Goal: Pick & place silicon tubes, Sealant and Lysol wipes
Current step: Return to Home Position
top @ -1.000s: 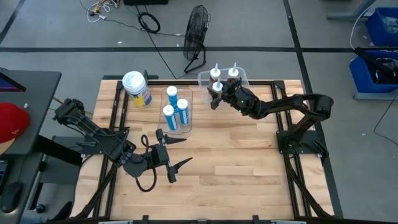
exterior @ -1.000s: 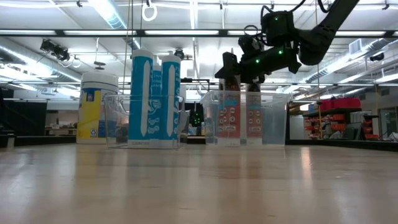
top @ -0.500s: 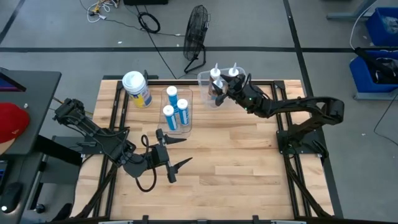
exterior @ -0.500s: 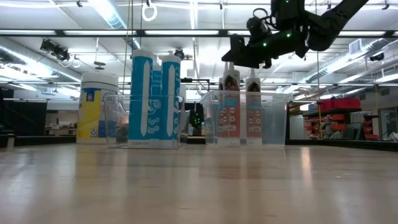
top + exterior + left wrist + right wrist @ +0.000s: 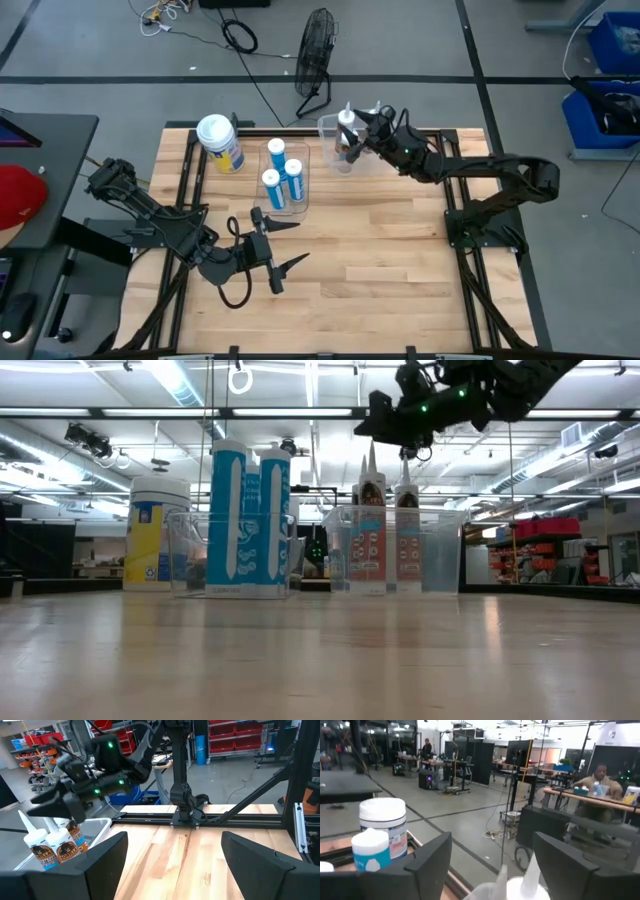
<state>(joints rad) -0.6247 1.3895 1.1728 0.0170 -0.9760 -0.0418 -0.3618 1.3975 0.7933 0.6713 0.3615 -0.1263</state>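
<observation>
right gripper (image 5: 358,133) spread, empty, above far-edge bin (image 5: 323,130) | left gripper (image 5: 291,246) spread, near front

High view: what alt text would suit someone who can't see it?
The right arm's dark gripper hovers open over a clear plastic bin of orange sealant tubes at the wooden table's far edge. Beside it stand blue-and-white tubes in another clear bin and a white-lidded yellow-and-blue wipes canister; the left gripper rests open near the front.

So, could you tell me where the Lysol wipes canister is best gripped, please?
I'd grip the canister on its round labelled body, below the white lid, jaws level and wide. It stands upright; come from the near side, away from the tube bin.
</observation>
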